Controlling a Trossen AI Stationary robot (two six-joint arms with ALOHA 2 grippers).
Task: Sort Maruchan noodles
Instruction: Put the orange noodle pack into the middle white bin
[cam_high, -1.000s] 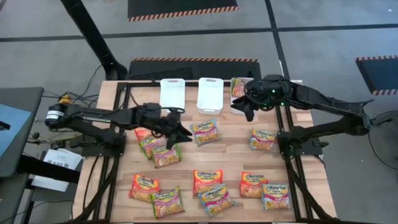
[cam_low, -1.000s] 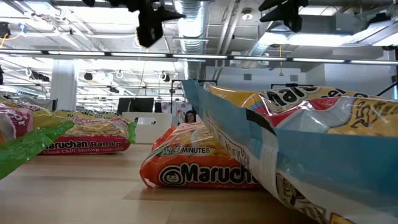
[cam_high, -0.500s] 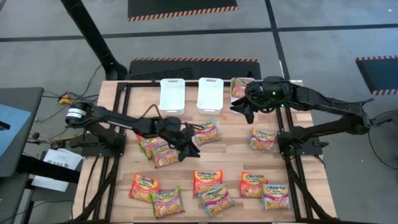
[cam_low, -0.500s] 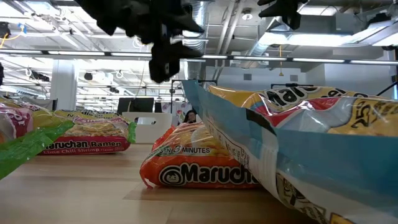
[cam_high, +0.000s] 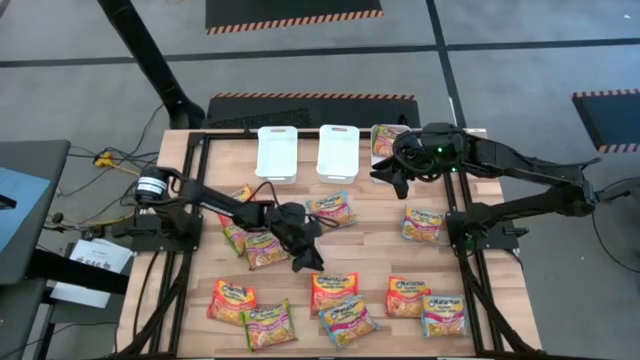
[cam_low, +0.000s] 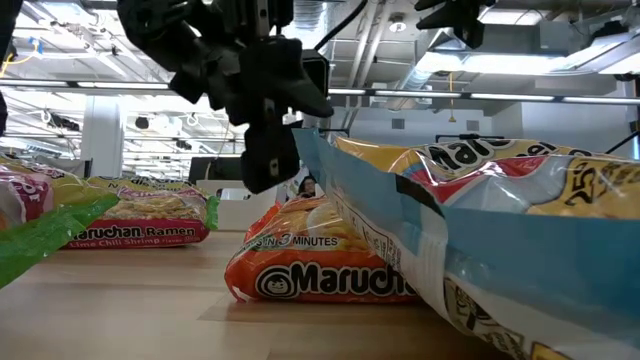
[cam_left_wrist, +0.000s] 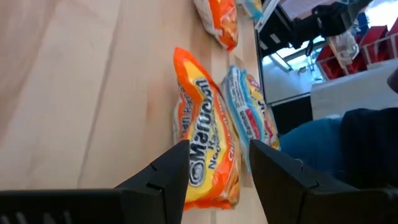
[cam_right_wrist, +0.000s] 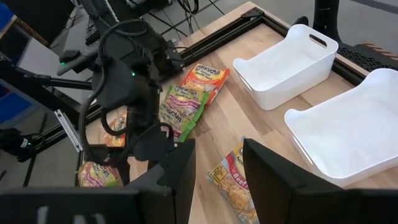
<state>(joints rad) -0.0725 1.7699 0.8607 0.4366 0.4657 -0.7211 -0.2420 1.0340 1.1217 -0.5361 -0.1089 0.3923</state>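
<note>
We see a wooden bench (cam_high: 380, 250) strewn with Maruchan noodles packets, and at its far edge two white bins (cam_high: 277, 152), both bare inside, beside a third spot where one packet already lies. Our left gripper (cam_high: 306, 256) reaches out over the middle of the bench, and just ahead of its fingertips lies an orange packet (cam_left_wrist: 205, 155), with a blue-edged packet (cam_left_wrist: 252, 118) lying right alongside it on the far side. To do this pick well, we judge that the left gripper should come down squarely over the orange packet alone, pinch a raised edge or the crinkled middle instead of the flat face, and keep clear of the blue-edged neighbour so the two do not lift together. Its fingers stand moderately apart, with bare wood and the packet showing through the gap; it holds nothing and touches nothing that we can see. Our right gripper (cam_high: 388, 177) waits above the far side of the bench, near the bins, its fingers likewise parted and empty, with a blue-edged beef packet (cam_right_wrist: 233, 186) lying on the wood below it. The other packets lie scattered about, some of them close by the left gripper.
</note>
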